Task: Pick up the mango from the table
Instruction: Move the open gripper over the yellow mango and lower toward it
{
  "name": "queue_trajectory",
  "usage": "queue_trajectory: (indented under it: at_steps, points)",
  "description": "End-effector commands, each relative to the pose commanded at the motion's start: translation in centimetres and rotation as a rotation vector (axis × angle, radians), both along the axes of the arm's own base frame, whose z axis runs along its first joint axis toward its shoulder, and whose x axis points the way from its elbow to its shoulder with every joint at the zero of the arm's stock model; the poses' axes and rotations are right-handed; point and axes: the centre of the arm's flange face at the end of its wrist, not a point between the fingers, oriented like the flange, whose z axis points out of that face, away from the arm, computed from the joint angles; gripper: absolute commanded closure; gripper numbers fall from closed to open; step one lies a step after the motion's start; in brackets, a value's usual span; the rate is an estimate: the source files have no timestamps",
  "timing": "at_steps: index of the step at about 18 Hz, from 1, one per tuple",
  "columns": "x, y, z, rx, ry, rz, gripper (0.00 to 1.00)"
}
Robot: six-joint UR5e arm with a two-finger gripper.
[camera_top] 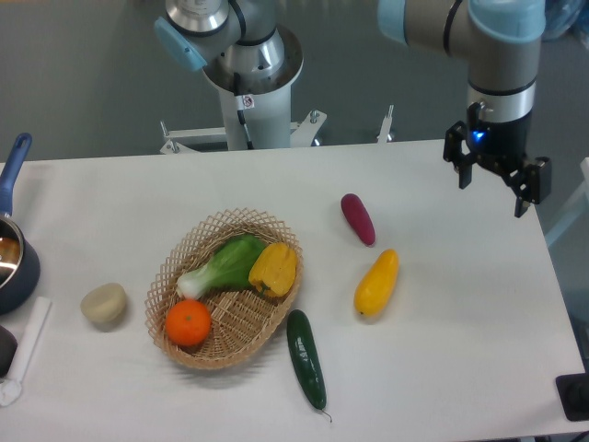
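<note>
White table (129, 203) carried a wicker basket (180, 267) at centre-left, with the mango (376, 282) lying bare to its right, just below the eggplant (357, 218). I noted the gripper (497, 180) hanging empty, fingers spread, well apart near the far right edge. I judged the best approach was to come over the mango's middle, turn the fingers across its narrow width, then descend.

A: Looks like a robotics lab. Grey bare wall behind, white table (460, 304) with rounded corners, arm pedestal (248, 83) bolted at the far edge.

B: Yep, definitely not a real kitchen. Plastic-looking produce in a wicker basket (225, 290), blue-handled pot (14, 249) parked at the left edge. Total test bench setup.
</note>
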Motion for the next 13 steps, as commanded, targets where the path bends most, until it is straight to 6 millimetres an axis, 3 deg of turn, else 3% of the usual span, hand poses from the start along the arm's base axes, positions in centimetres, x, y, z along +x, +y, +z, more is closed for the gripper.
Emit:
queue_trajectory:
  at_steps: [4, 7, 13]
  points:
    - [0.7, 1.8, -1.4, 0.026, -0.038, 0.083, 0.00]
    - [2.2, 4.7, -3.4, 0.070, -0.101, 0.181, 0.00]
    - [2.6, 6.9, -8.4, 0.104, -0.184, 0.229, 0.00]
